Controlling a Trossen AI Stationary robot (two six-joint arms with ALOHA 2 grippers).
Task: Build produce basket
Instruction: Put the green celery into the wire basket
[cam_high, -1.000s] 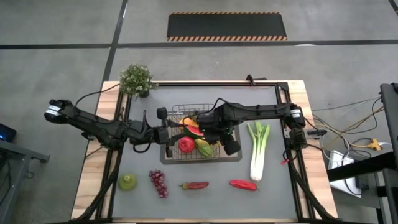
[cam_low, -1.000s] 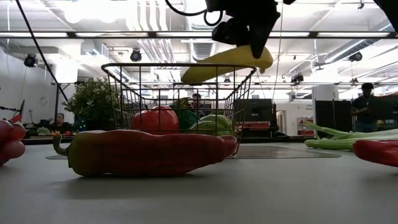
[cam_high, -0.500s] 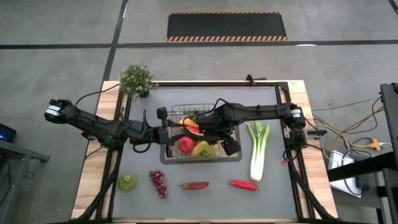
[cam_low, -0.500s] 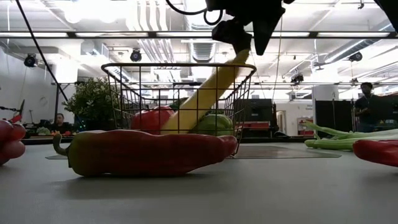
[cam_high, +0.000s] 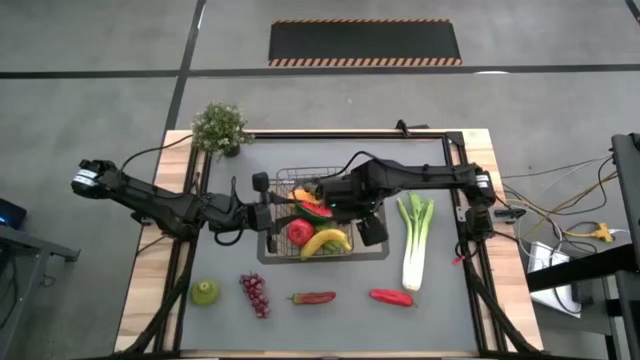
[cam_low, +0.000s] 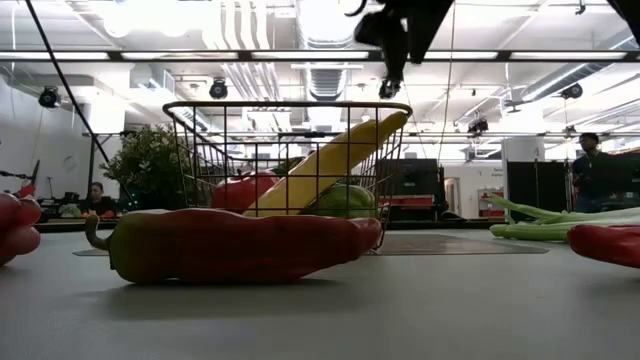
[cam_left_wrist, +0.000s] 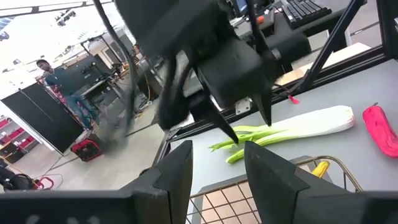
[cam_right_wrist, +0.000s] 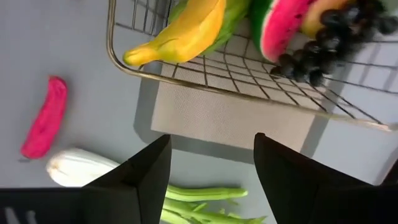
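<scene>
A grey table top (cam_high: 440, 310) with wood edges stands on a concrete floor; the low view shows a lit workshop behind. From the left: the left gripper (cam_high: 262, 203) sits at the basket's left wall, its 2 fingers (cam_left_wrist: 177, 177) spread and holding nothing. The basket (cam_high: 281, 182) holds 1 apple (cam_high: 299, 232), 1 watermelon slice (cam_high: 313, 209), 1 banana (cam_high: 328, 241), 1 bunch of dark grapes and other produce. The right gripper (cam_low: 393, 70) hangs above it, spread and empty. Outside lie 1 pear (cam_high: 205, 292), 1 bunch of grapes (cam_high: 254, 293), 2 peppers (cam_high: 313, 298) and 1 leek (cam_high: 414, 240).
</scene>
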